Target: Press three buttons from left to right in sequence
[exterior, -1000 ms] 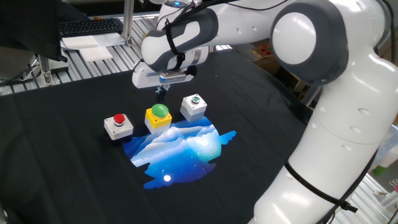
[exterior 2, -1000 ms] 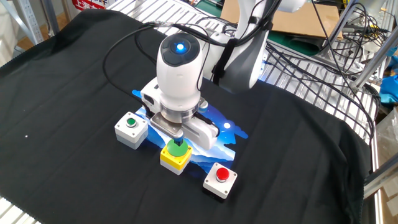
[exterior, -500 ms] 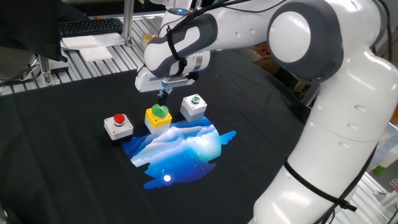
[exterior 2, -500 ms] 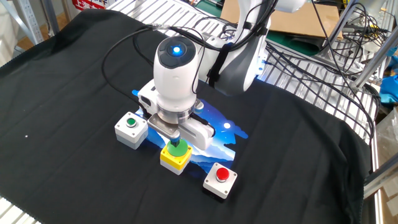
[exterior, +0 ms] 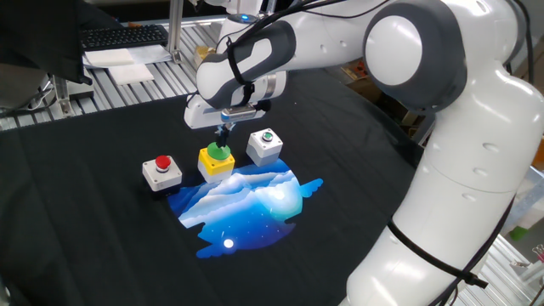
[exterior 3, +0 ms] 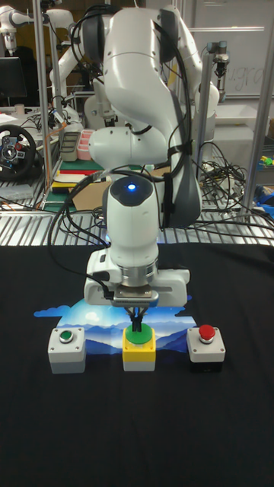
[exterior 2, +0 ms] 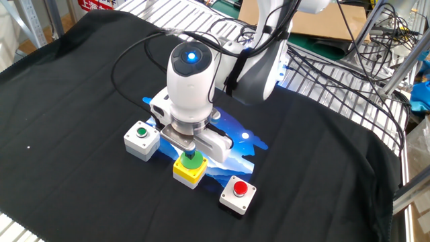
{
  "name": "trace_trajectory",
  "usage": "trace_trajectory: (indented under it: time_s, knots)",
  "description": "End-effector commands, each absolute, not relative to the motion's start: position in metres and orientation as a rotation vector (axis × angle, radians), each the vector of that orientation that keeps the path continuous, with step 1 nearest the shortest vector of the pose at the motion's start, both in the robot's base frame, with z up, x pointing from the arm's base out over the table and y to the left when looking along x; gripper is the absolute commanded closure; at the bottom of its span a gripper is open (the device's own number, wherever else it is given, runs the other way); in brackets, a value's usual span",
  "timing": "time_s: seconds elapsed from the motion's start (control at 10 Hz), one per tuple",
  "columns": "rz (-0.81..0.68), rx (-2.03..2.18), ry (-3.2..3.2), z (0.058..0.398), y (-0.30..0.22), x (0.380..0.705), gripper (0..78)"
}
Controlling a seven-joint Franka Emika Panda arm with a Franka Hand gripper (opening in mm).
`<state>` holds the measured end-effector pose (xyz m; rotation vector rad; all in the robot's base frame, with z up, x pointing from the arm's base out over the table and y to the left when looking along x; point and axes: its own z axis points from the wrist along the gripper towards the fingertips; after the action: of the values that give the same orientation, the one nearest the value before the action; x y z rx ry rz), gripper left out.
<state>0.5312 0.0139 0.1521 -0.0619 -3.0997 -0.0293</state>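
Tool [exterior: 223, 142] is descending onto the green dome button [exterior 3: 138, 335] on its yellow box, mid-row on the desk [exterior 2: 80, 101], fingertips appearing closed together. Second press is underway; small green-capped button [exterior: 268, 136] is awaiting.

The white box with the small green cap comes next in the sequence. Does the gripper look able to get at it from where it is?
Probably yes: the gripper sits on the yellow box's green dome, and the small green cap next to it is uncovered, nothing standing between.
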Motion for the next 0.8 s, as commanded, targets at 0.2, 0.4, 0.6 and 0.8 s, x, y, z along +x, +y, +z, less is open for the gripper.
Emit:
trace_trajectory:
  time_s: [0.2,0.4,0.6,0.8]
  knots:
    - [-0.028,-0.071,-3.103,0.1528,0.0165,0.5309,76.4]
    - [-0.027,-0.071,-3.102,0.1521,0.0166,0.5309,76.4]
    - [-0.025,-0.074,-3.103,0.1498,0.0168,0.5308,76.4]
    - [-0.023,-0.074,-3.104,0.1477,0.0169,0.531,76.4]
